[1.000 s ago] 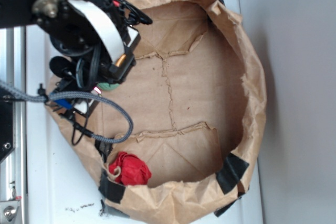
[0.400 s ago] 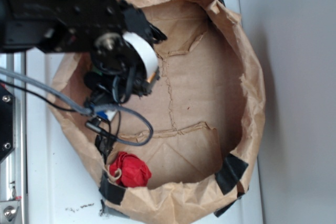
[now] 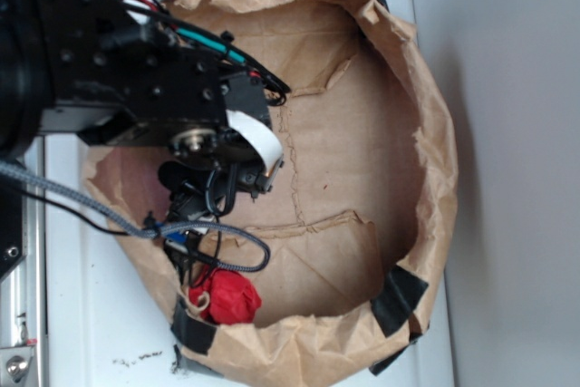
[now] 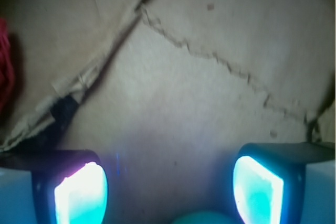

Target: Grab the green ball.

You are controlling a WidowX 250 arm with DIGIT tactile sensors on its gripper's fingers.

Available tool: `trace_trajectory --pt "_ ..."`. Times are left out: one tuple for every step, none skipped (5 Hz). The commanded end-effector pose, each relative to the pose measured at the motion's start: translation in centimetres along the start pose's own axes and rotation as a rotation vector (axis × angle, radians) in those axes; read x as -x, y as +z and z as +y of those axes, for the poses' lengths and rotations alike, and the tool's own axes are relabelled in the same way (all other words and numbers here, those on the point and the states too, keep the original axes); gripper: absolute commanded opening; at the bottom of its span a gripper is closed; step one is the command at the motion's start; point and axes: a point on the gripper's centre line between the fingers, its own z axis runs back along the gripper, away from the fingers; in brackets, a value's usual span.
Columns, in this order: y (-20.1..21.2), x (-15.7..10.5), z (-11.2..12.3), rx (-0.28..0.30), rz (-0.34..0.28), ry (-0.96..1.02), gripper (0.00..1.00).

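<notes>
In the wrist view, the green ball (image 4: pixel 202 217) shows only as a mint-green curve at the bottom edge, low between the two fingers. My gripper (image 4: pixel 170 179) is open, its glowing pads (image 4: pixel 81 195) wide apart and not touching the ball. Brown paper floor lies beneath them. In the exterior view the black arm and gripper (image 3: pixel 213 189) hang over the left part of the paper bag (image 3: pixel 435 133) and hide the ball.
A red wrinkly lump (image 3: pixel 227 298) with a tan string lies at the bag's near-left corner, close to the gripper's cables, and shows at the wrist view's left edge (image 4: pixel 5 72). The bag's crumpled walls ring the floor. Torn creases cross the bag floor (image 3: pixel 294 178).
The arm has swung down and right across the bag's left side, toward the red lump. The green ball, visible by the gripper a second ago, is now covered by the arm.
</notes>
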Motion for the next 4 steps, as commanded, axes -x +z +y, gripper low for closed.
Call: trace_trajectory --pt "5.9 0.0 0.7 0.014 -0.116 0.097 1.0" --pt "7.3 0.5 1.2 0.015 -0.087 0.196 1.0" --pt "6.8 0.8 1.0 -0.04 0.034 0.321 1.0" --pt "5.9 0.7 0.8 -0.069 0.087 0.365 1.0"
